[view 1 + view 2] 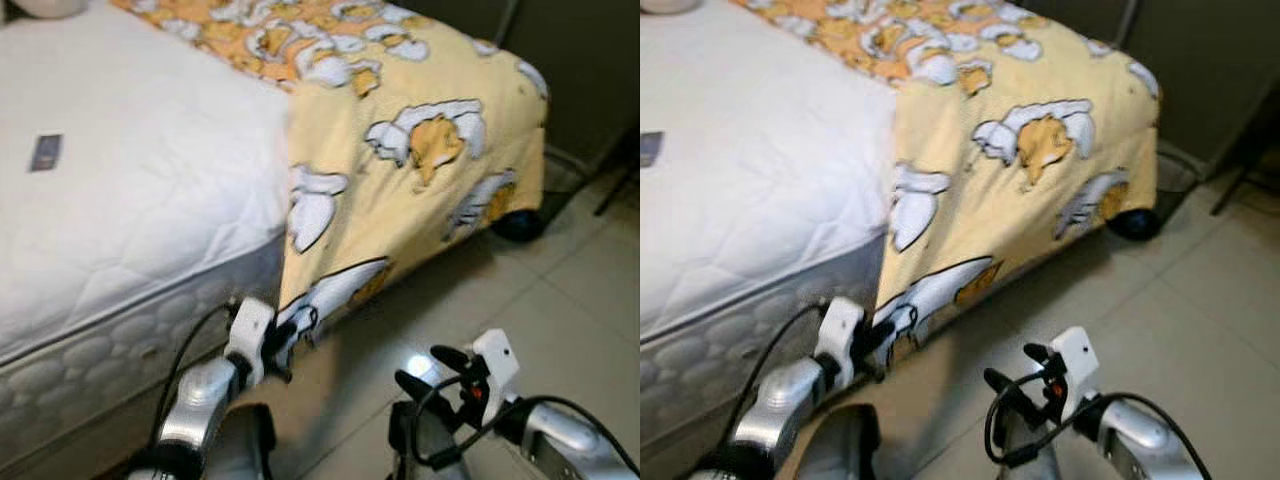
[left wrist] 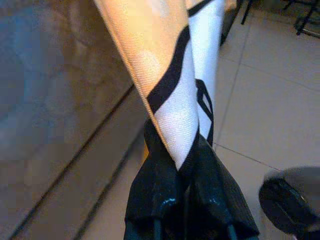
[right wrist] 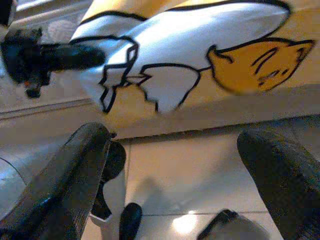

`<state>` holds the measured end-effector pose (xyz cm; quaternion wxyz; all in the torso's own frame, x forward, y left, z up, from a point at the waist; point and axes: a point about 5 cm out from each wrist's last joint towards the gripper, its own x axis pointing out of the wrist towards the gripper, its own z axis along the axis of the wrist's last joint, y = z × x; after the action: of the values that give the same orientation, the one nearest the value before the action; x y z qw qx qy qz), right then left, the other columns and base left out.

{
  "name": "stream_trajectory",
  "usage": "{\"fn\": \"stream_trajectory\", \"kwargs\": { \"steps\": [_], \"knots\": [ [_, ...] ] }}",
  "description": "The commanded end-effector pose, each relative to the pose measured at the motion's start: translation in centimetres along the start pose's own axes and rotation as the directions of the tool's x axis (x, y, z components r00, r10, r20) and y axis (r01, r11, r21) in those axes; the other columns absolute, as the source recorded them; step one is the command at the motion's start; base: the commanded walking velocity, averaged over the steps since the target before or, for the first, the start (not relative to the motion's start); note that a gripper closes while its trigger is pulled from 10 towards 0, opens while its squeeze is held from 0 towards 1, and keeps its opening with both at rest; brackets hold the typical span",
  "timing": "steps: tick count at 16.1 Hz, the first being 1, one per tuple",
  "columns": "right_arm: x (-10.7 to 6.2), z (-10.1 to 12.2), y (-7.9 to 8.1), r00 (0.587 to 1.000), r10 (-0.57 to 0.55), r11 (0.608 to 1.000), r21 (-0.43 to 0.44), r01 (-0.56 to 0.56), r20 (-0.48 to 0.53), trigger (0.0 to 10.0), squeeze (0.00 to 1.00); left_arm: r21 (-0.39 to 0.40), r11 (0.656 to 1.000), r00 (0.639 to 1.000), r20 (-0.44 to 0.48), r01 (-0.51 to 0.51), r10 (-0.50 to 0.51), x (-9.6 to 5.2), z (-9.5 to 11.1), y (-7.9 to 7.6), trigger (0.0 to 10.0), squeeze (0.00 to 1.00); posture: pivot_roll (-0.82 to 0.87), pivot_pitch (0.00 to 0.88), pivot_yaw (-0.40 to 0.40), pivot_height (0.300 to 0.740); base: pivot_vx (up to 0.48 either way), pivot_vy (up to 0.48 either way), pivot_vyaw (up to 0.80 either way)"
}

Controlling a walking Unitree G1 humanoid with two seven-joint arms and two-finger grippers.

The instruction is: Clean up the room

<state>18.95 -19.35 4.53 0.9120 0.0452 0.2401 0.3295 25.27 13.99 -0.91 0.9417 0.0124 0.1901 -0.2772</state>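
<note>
- Left gripper (image 1: 288, 335) pinches the yellow blanket's (image 1: 420, 190) hanging corner beside the mattress (image 1: 130, 200) edge
- Right gripper (image 1: 432, 370), fingers spread, hovers above seemingly bare tiled floor (image 1: 560, 290)

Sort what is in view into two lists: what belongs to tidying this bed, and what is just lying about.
Part of the job:
- yellow cartoon-print bedsheet, its hanging corner pinched in the left gripper
- white quilted mattress, left part bare
- right gripper, open above the tiled floor

Just lying about:
- small dark rectangular item on the mattress
- dark round object by the bed's far corner
</note>
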Motion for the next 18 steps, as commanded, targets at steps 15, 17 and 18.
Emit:
{"fn": "stream_trajectory", "kwargs": {
  "steps": [15,17,18],
  "knots": [
    [-1.0,0.3,-0.7,0.998,0.035,0.999,-0.025,-0.036,-0.049,10.0,0.0,0.082,0.942,0.938,-0.15,0.327,-0.312,-3.7,-4.3,-1.7,10.0,0.0,-0.14,0.0,-0.017,0.587,0.0,0.0,0.0],
    [-0.9,0.3,-0.7,0.999,0.025,0.999,-0.026,-0.026,-0.041,10.0,0.0,0.069,0.964,0.953,-0.183,0.258,-0.242,-3.1,-5.4,-2.4,10.0,0.0,-0.14,0.0,-0.019,0.587,0.0,0.0,0.0],
    [-0.8,0.6,-0.9,1.0,0.007,1.0,-0.028,-0.008,-0.023,10.0,0.0,0.028,0.987,0.977,-0.151,0.156,-0.15,-2.3,-4.9,-2.0,10.0,0.0,-0.14,0.0,-0.02,0.587,0.0,0.0,0.0]
  ]
}}
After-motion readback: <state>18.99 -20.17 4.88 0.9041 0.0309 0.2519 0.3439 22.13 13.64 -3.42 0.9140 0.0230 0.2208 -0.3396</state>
